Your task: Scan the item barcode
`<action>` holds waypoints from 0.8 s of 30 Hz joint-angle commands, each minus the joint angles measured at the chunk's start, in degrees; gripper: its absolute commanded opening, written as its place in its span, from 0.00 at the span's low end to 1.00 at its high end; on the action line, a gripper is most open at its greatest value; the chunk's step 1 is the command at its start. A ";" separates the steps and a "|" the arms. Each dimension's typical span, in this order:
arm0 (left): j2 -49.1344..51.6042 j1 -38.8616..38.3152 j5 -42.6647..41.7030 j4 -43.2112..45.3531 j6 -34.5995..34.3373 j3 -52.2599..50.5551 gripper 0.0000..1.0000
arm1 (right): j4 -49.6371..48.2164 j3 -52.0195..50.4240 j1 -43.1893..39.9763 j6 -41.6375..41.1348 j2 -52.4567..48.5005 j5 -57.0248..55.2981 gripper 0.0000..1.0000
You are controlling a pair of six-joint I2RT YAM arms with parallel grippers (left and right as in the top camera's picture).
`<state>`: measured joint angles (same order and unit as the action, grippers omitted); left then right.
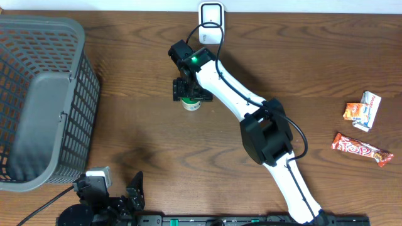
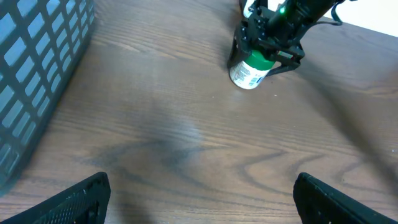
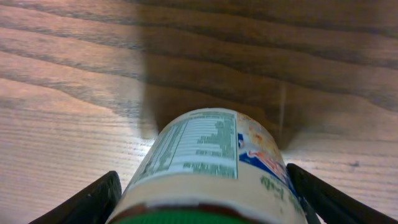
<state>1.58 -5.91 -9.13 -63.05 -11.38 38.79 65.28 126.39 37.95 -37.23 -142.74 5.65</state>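
Overhead first: the bottle [image 1: 190, 103] stands on the table [image 1: 151, 157], well right of the basket [image 1: 85, 100]. The right arm stretches in over it, and the right claw [image 1: 190, 95] sits directly on top of it, hiding most of it. A white scanner [image 1: 211, 15] rests further right of the basket, at the table's far edge. Way off right of the basket lie a red bar [image 1: 362, 149] and an orange-and-white packet [image 1: 363, 110].

Over to the left wrist: the left claw [image 2: 202, 190] is released, its fingers [image 2: 81, 199] spread wide with only bare wood between them. Beyond, right of the basket's wall [image 2: 37, 81], the white bottle with its green cap [image 2: 250, 70] sits in the right claw's [image 2: 267, 55] black frame.

Right wrist now: the bottle [image 3: 205, 162] fills the gap, printed label facing up, with a blue-and-red design beside it. One finger [image 3: 87, 199] flanks each side, very close. Whether they press on it or stand just clear, I cannot tell.
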 commanded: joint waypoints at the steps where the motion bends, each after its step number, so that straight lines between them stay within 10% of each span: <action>1: -0.13 -0.28 -0.55 -0.07 0.11 0.04 0.94 | -0.04 0.90 0.39 -1.51 -0.70 0.48 0.78; 24: -0.13 -0.28 -0.55 -0.07 0.09 0.04 0.94 | 2.10 1.14 0.42 -1.07 0.42 6.86 0.62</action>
<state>1.58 -5.91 -9.10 -63.05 -11.40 38.79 66.61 126.61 38.09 -38.54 -142.89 7.81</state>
